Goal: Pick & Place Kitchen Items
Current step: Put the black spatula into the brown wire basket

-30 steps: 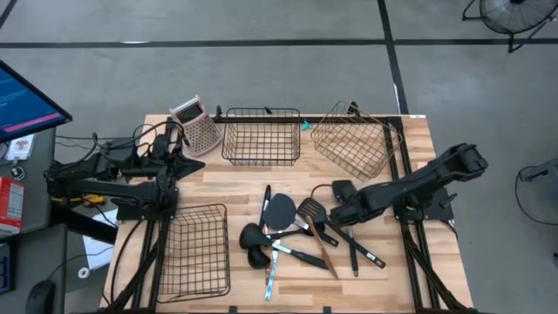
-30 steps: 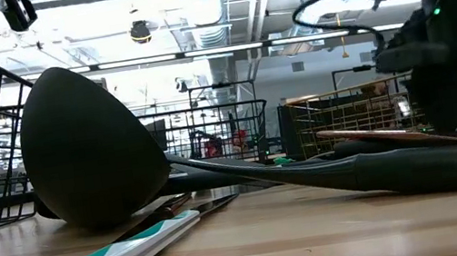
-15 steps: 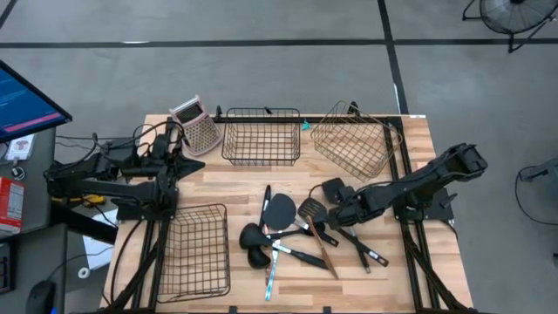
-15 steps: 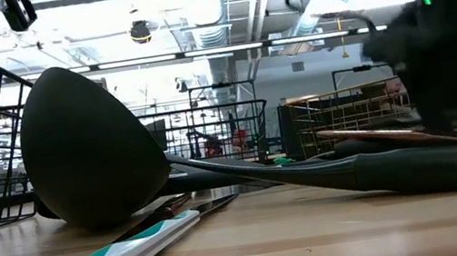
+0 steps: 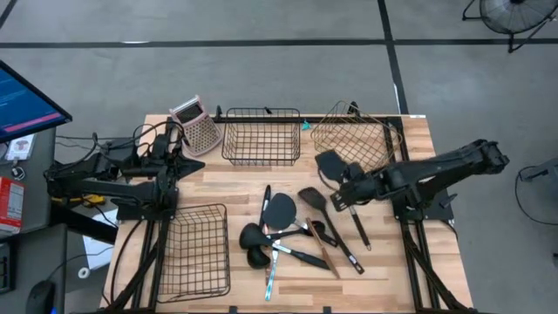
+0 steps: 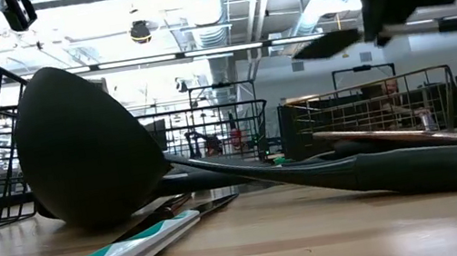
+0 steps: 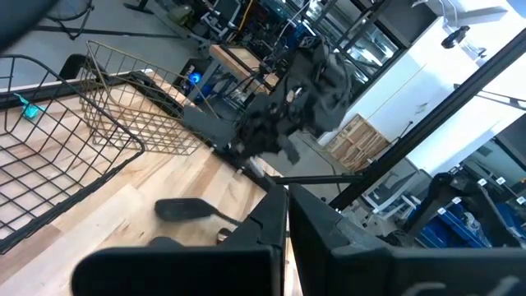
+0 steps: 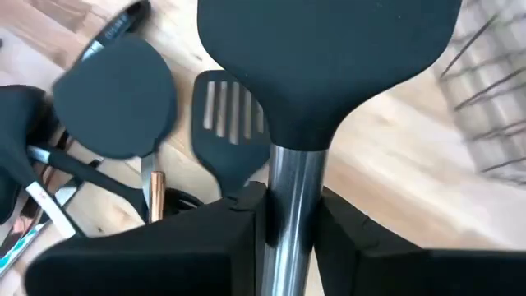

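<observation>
High view: right gripper (image 5: 350, 189) is over the table's right-centre, just in front of the gold wire basket (image 5: 353, 144), fingers clamped on the silvery neck of a black spatula (image 5: 330, 166). Spatula blade points toward the gold basket; its handle trails back toward the table's front edge. Low view shows the spatula clear of the wood, up in the air. Right wrist view: both fingers pinch the metal shaft just below the black blade. The remaining utensils (image 5: 288, 231) lie in a loose pile at table centre-front: black ladles, a slotted turner, a round-headed spatula, one wooden-handled piece, one teal-and-white handle. Black wire basket (image 5: 261, 137) sits at the rear centre, another black basket (image 5: 195, 249) at the front left, pink-topped grater (image 5: 197, 127) at the rear left. Left gripper (image 5: 187, 166) is parked at the left side, fingers pressed together, holding nothing.
</observation>
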{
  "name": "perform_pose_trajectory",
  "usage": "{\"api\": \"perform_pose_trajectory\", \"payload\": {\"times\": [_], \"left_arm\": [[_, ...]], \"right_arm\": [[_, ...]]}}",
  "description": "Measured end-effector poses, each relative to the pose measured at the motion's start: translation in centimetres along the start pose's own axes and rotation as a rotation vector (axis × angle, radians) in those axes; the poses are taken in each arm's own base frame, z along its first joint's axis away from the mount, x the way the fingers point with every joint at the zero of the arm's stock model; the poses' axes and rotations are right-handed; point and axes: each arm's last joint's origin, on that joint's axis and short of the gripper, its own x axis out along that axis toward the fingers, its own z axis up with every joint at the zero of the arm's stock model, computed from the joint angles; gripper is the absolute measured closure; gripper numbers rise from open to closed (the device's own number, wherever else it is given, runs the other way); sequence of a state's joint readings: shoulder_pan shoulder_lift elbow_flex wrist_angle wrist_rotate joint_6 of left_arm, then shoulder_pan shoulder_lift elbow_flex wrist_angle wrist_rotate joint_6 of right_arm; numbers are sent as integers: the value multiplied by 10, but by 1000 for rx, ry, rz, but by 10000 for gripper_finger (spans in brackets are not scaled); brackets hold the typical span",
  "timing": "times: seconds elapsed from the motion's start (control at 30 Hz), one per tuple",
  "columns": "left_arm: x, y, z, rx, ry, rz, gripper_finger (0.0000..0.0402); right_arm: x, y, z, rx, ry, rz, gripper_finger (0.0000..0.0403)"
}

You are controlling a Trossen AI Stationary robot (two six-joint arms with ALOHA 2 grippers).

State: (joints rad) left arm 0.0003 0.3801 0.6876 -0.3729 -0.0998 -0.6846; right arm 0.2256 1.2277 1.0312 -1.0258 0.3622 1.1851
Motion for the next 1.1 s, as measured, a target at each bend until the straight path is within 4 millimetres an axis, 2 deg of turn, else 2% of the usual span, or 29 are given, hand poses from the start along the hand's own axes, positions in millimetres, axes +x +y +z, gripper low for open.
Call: {"api": "perform_pose_trajectory", "payload": {"times": [0.2, 0.33, 0.57, 0.73, 1.1], "left_arm": [[0, 0, 0, 0, -1, 0, 400], [0, 0, 0, 0, -1, -1, 400], [0, 0, 1, -1, -6, -5, 400], [0, -1, 1, -1, -8, -6, 400], [0, -1, 1, -1, -12, -9, 400]], "right_arm": [[-43, -18, 44, 7, 22, -89, 340], [-54, -37, 70, 11, 77, -143, 340], [-43, -78, 105, 26, 184, -182, 340], [-27, -102, 127, 56, 242, -179, 340], [30, -125, 156, -8, 453, -217, 340]]}}
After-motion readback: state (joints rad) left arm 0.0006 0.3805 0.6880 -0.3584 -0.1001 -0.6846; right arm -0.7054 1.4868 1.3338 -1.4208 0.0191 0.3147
